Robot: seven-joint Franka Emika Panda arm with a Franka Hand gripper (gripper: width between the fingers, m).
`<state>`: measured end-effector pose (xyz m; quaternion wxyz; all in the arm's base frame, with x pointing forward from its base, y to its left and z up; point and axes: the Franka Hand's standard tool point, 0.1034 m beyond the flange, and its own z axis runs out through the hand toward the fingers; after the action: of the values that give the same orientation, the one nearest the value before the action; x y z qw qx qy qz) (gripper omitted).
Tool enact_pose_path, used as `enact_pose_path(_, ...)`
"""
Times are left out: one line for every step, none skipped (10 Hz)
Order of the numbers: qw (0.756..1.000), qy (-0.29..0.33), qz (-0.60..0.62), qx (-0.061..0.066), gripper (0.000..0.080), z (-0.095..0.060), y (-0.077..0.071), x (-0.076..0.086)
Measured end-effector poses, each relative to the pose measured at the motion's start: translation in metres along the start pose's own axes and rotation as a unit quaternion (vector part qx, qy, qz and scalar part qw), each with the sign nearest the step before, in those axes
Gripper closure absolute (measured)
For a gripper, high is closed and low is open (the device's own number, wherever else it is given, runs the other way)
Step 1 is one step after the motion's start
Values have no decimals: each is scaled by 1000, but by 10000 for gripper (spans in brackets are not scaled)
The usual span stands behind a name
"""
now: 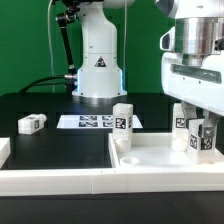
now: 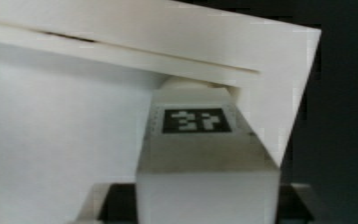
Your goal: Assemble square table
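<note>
- End effector (image 1: pixel 198 138) sits low at the exterior view's right, over the slab's (image 1: pixel 150 160) corner, fingers pointing down.
- Its fingers are closed onto a leg (image 1: pixel 203 133); the wrist view shows that leg (image 2: pixel 202 165) filling the space between the two dark pads, tag facing the camera.
- The held leg stands upright, long axis vertical, its lower end at the slab's right corner; whether it is seated in the recess I cannot tell.
- Just beside it, toward the exterior view's left, another tagged leg (image 1: pixel 181 117) stands upright, partly hidden by the end effector.
- A third leg (image 1: pixel 122 119) stands upright at the slab's far left corner, tag facing the camera.
- A fourth leg (image 1: pixel 30 123) lies on its side on the black desk (image 1: pixel 50 150), well apart at the exterior view's left.
- The slab lies flat, rim up, against the white rail (image 1: pixel 60 181) in the foreground.
- The marker board (image 1: pixel 92 122) lies flat behind the slab, in front of the arm's base (image 1: pixel 98 70).
</note>
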<state>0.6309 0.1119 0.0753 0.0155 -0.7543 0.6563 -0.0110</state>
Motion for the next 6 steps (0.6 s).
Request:
enact_pose_path(1000,0,8,0,508,0,0,0)
enact_pose_path(1000,0,24,0,508,0,0,0)
enact_pose_path(1000,1,17,-1,423,1,0,0)
enact_pose_path(1000,0,-2,-1,277,1,0,-1)
enact_pose_path(1000,2,-26,1,277,1,1,-4)
enact_pose_path(998,2,-67,6,172,1,1,-9)
